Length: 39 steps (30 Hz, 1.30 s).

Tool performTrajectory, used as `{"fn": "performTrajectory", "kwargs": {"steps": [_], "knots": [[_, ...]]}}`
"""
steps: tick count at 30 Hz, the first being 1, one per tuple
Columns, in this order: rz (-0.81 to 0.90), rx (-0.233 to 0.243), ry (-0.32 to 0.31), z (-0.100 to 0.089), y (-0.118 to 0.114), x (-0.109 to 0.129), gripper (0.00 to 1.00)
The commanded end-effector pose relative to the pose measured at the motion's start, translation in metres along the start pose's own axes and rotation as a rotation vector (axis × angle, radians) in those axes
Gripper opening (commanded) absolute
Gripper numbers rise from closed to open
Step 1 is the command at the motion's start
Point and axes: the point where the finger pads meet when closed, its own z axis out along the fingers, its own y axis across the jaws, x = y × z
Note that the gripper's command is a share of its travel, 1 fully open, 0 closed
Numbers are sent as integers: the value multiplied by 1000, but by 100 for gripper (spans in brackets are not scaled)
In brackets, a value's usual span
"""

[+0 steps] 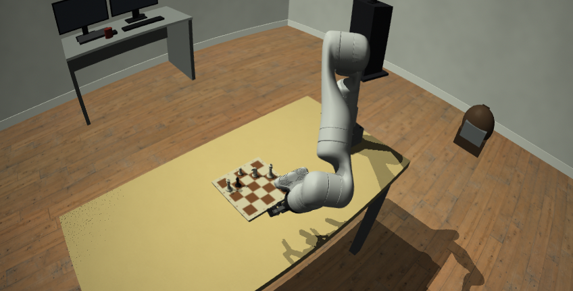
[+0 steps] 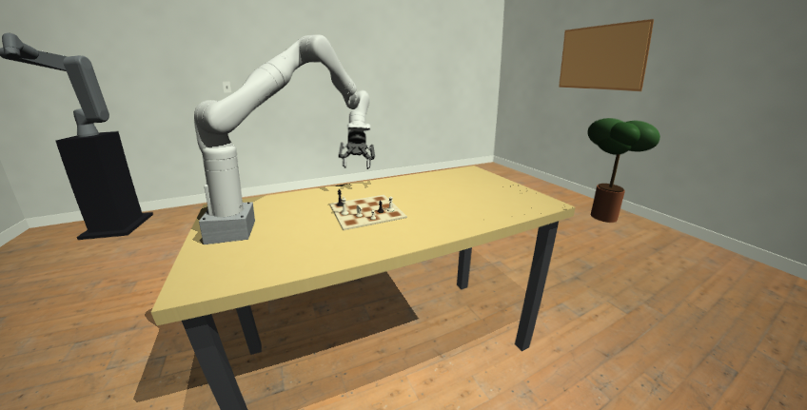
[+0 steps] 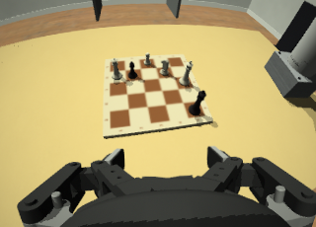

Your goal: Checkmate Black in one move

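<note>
The small chessboard [image 3: 157,92] lies on the yellow table; it also shows in the top view [image 1: 251,188] and the exterior view [image 2: 367,211]. Along its far rows stand a white piece [image 3: 117,69], a black piece [image 3: 132,71], a small white pawn [image 3: 146,59], another white piece [image 3: 165,68] and a tall white piece [image 3: 189,73]. A tall black piece [image 3: 197,103] stands at the near right corner. My gripper [image 2: 356,157] hangs open and empty well above the table, beside the board's edge near the tall black piece [image 2: 339,197]. In the top view my arm hides that corner.
My arm's grey base [image 2: 226,224] stands at the middle of the table's short end. A desk with two monitors [image 1: 120,27] is across the room. A second arm on a black pedestal [image 2: 96,179] stands by the wall. A potted plant [image 2: 617,168] is far right.
</note>
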Motion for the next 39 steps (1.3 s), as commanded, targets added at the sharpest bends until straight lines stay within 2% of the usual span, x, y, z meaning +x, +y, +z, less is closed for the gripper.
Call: {"fn": "performTrajectory", "kwargs": {"steps": [1,3,4,6,7,9,10,11,14,16,17,18,27,28,35,36,39], "knots": [[70,-31,-61,5,-21,36,100],[118,-59,-140,15,-32,55,100],[118,-59,-140,15,-32,55,100],[172,-80,-220,24,-42,74,100],[172,-80,-220,24,-42,74,100],[232,-94,-297,31,-52,95,100],[232,-94,-297,31,-52,95,100],[263,-98,-333,35,-56,105,100],[263,-98,-333,35,-56,105,100],[326,-102,-401,41,-64,126,100],[326,-102,-401,41,-64,126,100],[356,-102,-432,44,-67,136,100],[356,-102,-432,44,-67,136,100],[387,-101,-460,47,-70,146,100],[387,-101,-460,47,-70,146,100],[416,-99,-486,49,-73,156,100],[416,-99,-486,49,-73,156,100]]}}
